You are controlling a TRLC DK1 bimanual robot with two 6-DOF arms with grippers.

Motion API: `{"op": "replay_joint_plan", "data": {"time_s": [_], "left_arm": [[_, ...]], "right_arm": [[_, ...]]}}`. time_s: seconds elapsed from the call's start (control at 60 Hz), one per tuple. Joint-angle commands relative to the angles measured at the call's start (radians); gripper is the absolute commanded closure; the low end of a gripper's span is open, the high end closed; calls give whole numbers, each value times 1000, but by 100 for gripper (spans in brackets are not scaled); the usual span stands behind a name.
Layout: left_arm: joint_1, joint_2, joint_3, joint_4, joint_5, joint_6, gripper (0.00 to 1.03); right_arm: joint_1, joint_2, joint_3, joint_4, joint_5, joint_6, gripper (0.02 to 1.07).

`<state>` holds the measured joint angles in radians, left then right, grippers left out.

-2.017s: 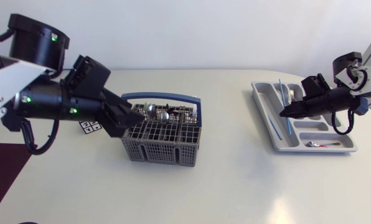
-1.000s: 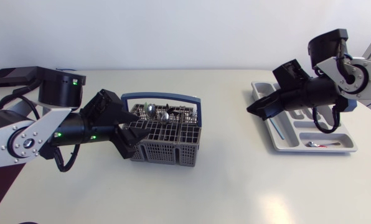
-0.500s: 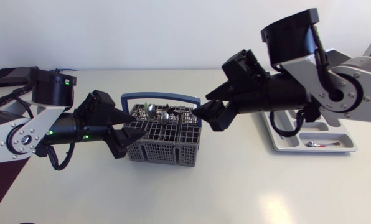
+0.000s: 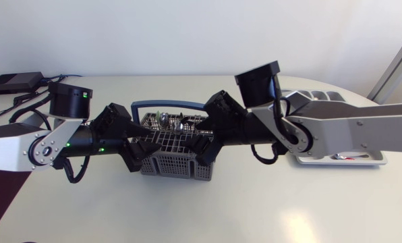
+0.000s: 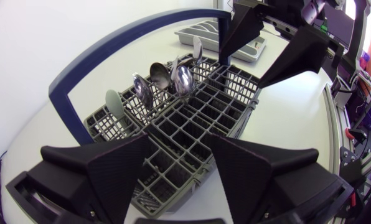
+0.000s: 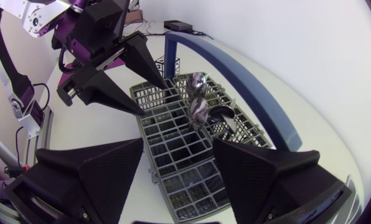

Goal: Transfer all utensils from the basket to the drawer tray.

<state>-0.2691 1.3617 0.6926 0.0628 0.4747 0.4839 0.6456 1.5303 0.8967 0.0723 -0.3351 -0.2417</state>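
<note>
**Two open claws over one basket: picking the next spoon cleanly**

Both claws hang released over the grey plastic lattice basket (image 4: 175,166), which sits mid-table. Our left gripper (image 4: 143,147) is at its left end and our right gripper (image 4: 207,140) at its right end. Neither holds anything. The polished steel spoons (image 4: 163,119) stand bowl-up in the rear cells, just under the arched blue handle (image 4: 174,104). The pale grey moulded drawer tray (image 4: 366,160) lies well apart to the right, mostly hidden behind our right arm.

We judge the step in hand to be a pick from those rear cells, and the right arm looks better placed for the carry to the tray. To do it well, we would:

- come down from above and in front of the handle, since the arch crowds the spoons from behind
- single out one spoon (image 6: 199,109) and close across its narrow neck below the bowl, because the domed, glossy bowl would likely slip between broad wedge fingers
- lift straight up until the stem clears its cell, so the light basket is not dragged along
- keep the left claw at the basket's near wall (image 5: 173,186) and out of the other's path

The basket is rigid, open-gridded and matte. The spoons are smooth, rounded and mirror-bright. The fingers are broad, ribbed black wedges.
</note>
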Motion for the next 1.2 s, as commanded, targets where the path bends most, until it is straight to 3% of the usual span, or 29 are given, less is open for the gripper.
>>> {"op": "replay_joint_plan", "data": {"time_s": [0.0,0.15,0.633,1.183], "left_arm": [[8,30,-19,25,16,25,33],[8,42,-18,58,22,25,33],[18,73,-36,144,25,24,33],[30,85,-58,181,31,18,33]], "right_arm": [[23,30,-30,40,22,18,26],[34,73,-30,101,61,13,26],[149,137,-94,371,358,-30,26],[161,199,-33,399,455,32,26]]}}
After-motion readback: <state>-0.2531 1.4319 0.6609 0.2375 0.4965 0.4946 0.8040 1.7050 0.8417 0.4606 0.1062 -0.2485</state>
